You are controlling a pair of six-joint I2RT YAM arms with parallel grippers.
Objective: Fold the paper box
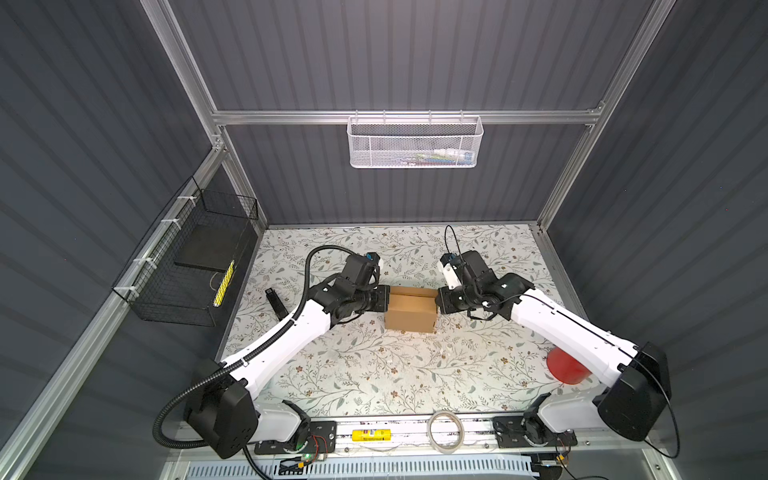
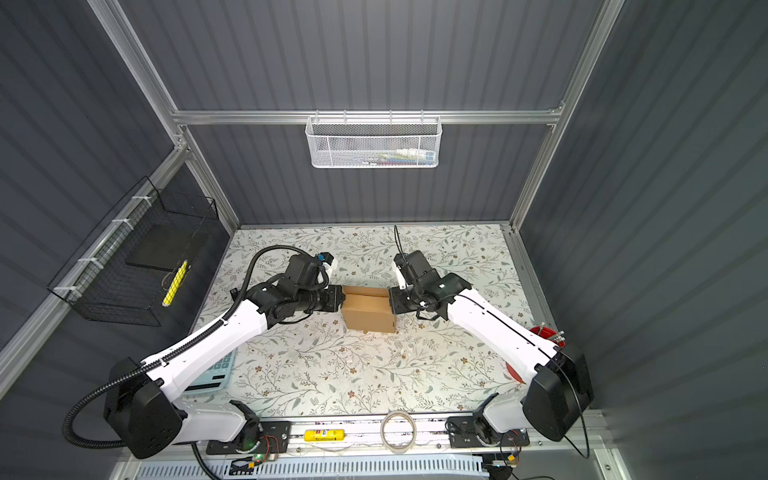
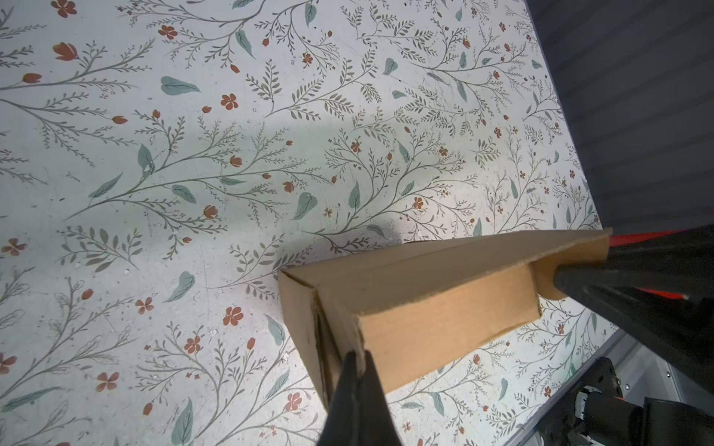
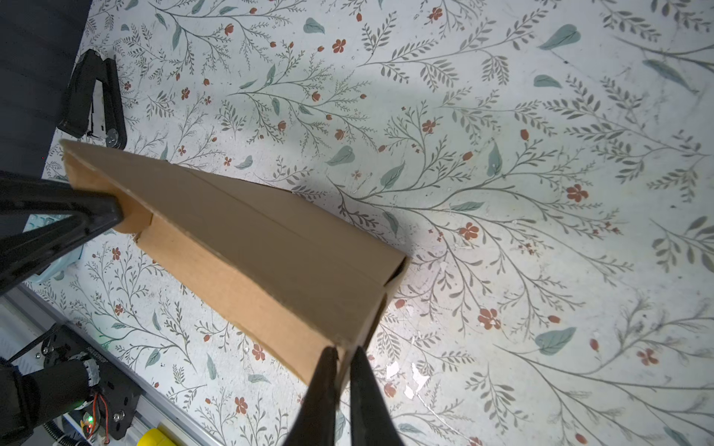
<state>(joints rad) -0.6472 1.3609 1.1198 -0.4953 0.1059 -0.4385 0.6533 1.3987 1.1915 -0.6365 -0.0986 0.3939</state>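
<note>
Floral-patterned surface [image 1: 365,374] is showing the box [image 1: 411,316] near its middle, partly folded and still open, between the two arms. Left end effector [image 3: 357,361] is pinching the cardboard edge at the box's left end, its fingers almost together. Right end effector [image 4: 344,357] is gripping the edge at the opposite end, its fingers just as narrow.

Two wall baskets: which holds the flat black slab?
The black wire basket on the left: the black slab lies in it beside a yellow stick. The white mesh basket, hanging at the back, shows no slab.
</note>
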